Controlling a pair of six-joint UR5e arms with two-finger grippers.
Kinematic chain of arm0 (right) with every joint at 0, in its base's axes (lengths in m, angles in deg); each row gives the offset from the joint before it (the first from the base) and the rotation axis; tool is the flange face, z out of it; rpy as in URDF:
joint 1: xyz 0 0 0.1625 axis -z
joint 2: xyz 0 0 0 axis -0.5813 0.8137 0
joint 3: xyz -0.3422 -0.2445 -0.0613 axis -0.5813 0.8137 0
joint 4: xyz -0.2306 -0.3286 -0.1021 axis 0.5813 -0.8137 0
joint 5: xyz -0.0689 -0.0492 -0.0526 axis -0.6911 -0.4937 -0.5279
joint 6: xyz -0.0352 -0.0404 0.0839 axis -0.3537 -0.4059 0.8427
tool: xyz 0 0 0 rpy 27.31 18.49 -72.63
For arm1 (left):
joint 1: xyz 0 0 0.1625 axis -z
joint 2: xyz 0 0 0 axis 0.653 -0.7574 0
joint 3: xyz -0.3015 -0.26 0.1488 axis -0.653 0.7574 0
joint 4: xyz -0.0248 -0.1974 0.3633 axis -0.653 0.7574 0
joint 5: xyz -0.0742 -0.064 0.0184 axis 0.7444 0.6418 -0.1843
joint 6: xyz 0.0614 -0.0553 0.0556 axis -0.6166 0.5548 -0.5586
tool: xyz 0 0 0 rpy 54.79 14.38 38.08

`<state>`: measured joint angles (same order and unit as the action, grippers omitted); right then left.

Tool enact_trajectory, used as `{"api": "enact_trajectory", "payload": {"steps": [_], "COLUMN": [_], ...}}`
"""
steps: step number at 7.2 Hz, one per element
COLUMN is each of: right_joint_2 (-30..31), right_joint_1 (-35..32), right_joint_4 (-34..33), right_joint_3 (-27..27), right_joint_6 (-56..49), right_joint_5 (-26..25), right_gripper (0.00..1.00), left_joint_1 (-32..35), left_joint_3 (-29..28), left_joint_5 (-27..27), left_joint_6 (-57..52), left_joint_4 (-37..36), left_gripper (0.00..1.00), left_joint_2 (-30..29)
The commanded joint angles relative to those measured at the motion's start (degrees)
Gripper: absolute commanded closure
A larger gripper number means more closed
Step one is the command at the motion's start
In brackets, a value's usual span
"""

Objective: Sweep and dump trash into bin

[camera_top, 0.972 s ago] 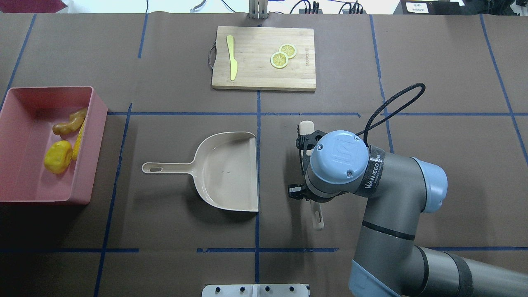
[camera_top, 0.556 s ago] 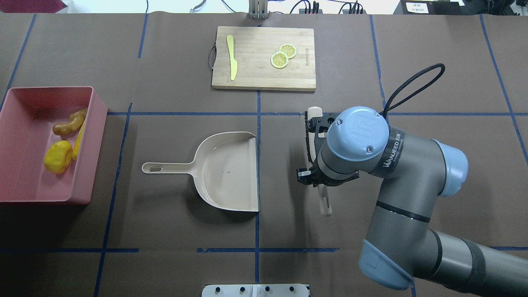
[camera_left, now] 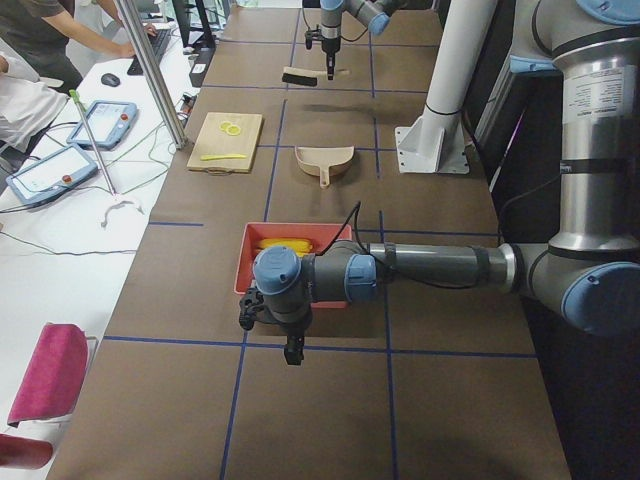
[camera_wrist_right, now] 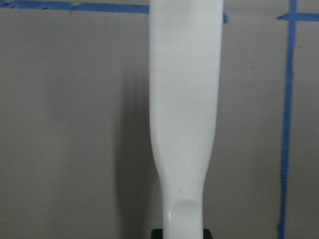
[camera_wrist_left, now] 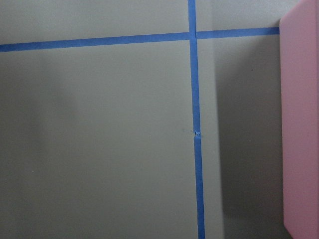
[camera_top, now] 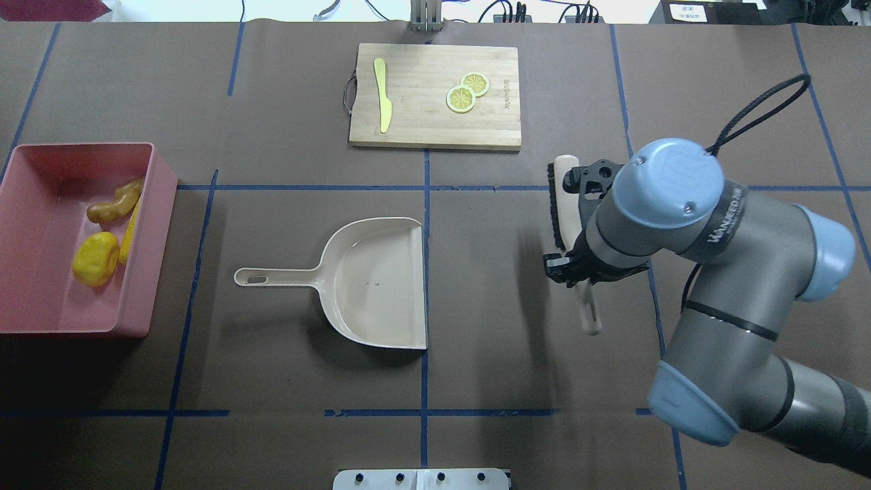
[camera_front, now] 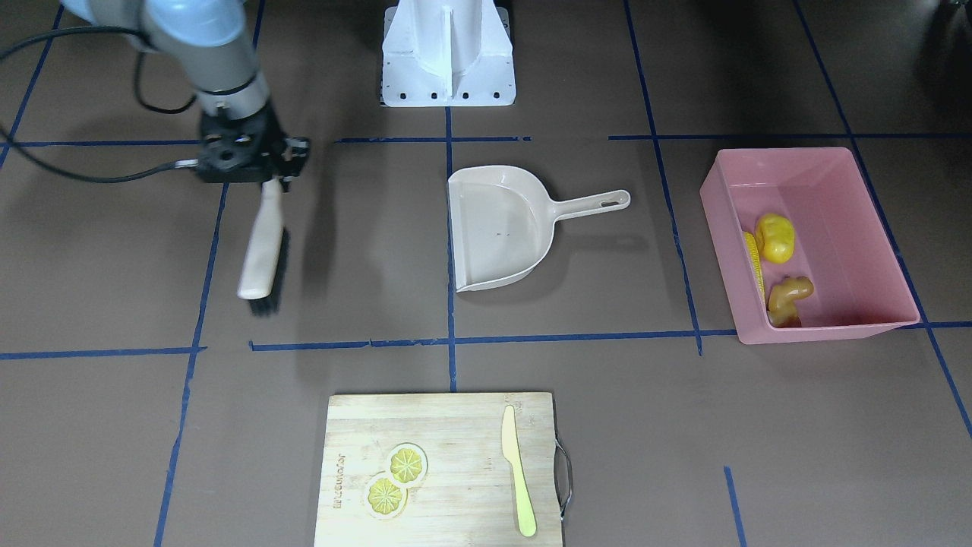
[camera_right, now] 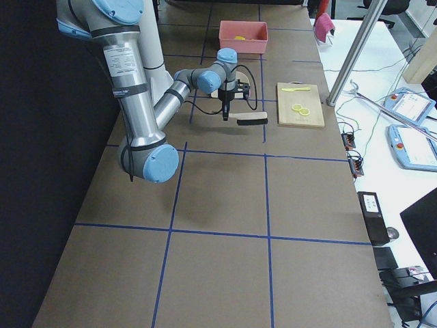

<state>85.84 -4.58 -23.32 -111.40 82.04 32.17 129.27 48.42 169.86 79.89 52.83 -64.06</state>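
Observation:
The pink bin (camera_top: 41,299) stands at the table's left end and holds the corn cob (camera_top: 129,231), the lumpy yellow vegetable (camera_top: 96,258) and the ginger root (camera_top: 114,203). All three also show in the bin (camera_front: 843,228) in the front view. My right gripper (camera_top: 575,267) is shut on the beige handle of a black-bristled brush (camera_top: 563,197). It holds the brush level and low over the table, to the right of the empty beige dustpan (camera_top: 374,279). The right wrist view shows only the brush handle (camera_wrist_right: 184,124). My left gripper (camera_left: 290,348) hangs beside the bin. I cannot tell whether it is open or shut.
A wooden cutting board (camera_top: 435,95) at the far middle carries a pale yellow knife (camera_top: 383,95) and two lemon slices (camera_top: 466,92). Blue tape lines cross the brown table. The left wrist view shows the bin's outer wall (camera_wrist_left: 301,119).
My right arm has carried the brush to the right and farther from me, away from the dustpan. The dustpan, the bin and the trash have not moved.

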Motion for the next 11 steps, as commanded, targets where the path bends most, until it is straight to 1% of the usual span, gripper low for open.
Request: {"api": "enact_trajectory", "payload": {"steps": [1,2,3,4,5,6,7,10,11], "right_joint_2": [13.8,18.9,23.5,25.7,27.8,30.1,30.1,30.0,29.5], "right_joint_1": [-8.9,-12.1,-14.3,-14.7,-14.7,-14.7,-14.6,-14.5,-14.4], "right_joint_4": [10.2,10.5,10.6,10.7,15.4,24.6,27.5,27.8,27.8], "right_joint_3": [0.5,0.5,0.7,1.0,3.6,8.2,10.2,12.5,13.3], "right_joint_6": [-8.8,-15.5,-20.9,-21.7,-21.8,-21.3,-20.8,-19.3,-19.3], "right_joint_5": [6.4,7.4,7.3,7.3,7.2,7.7,9.2,9.5,9.4], "right_gripper": [1.00,1.00,1.00,1.00,1.00,1.00,1.00,0.92,0.81], "left_joint_1": [0.1,0.1,0.1,0.1,0.1,0.0,0.0,0.0,0.0], "left_joint_3": [0.4,0.5,0.5,0.5,0.5,0.5,0.6,1.1,1.5], "left_joint_5": [2.6,3.7,3.9,4.0,4.0,4.0,4.0,4.0,4.0], "left_joint_6": [-0.1,-0.1,-0.1,-0.1,-0.1,-0.1,-0.1,-0.1,-0.1], "left_joint_4": [0.0,0.0,0.0,0.0,0.0,0.0,0.0,0.0,0.0], "left_gripper": [0.00,0.00,0.00,0.00,0.00,0.00,0.00,0.00,0.00], "left_joint_2": [0.3,0.3,0.3,0.3,0.1,0.0,0.0,0.0,0.0]}}
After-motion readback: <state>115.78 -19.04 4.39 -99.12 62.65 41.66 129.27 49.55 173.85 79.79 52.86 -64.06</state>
